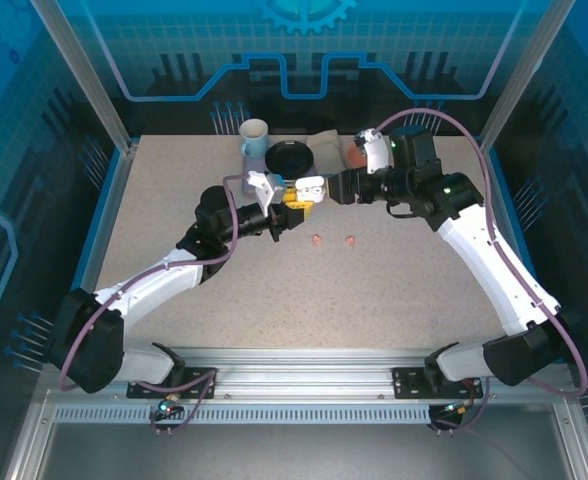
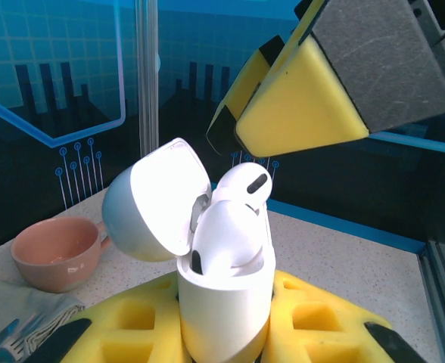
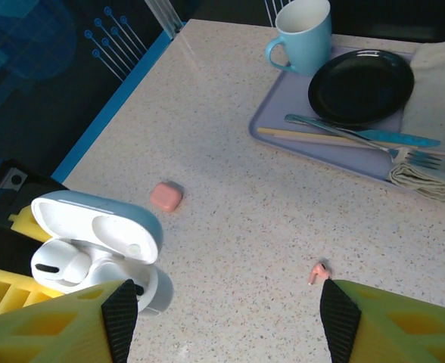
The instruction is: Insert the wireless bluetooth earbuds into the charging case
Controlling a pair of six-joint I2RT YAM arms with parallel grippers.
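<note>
While the left gripper (image 2: 226,344) clamps the open case (image 2: 224,299) upright with white earbuds (image 2: 241,189) sitting in it, the right gripper (image 3: 222,333) hangs partly open just to the right of that case, and two pink earbuds (image 1: 317,240) lie loose on the table (image 1: 174,200) below.

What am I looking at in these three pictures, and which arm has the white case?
Two arms, each with a two-finger gripper, sit at the near edge of the table. The overhead picture looks down from behind them; the other two come from cameras on the wrists. The left gripper is shut on the white charging case, lid open, white earbuds sticking up in it. The right gripper is open and empty, close by. On the table lie a pink earbud, another pink piece, and a tray with a blue mug and black plate.
</note>
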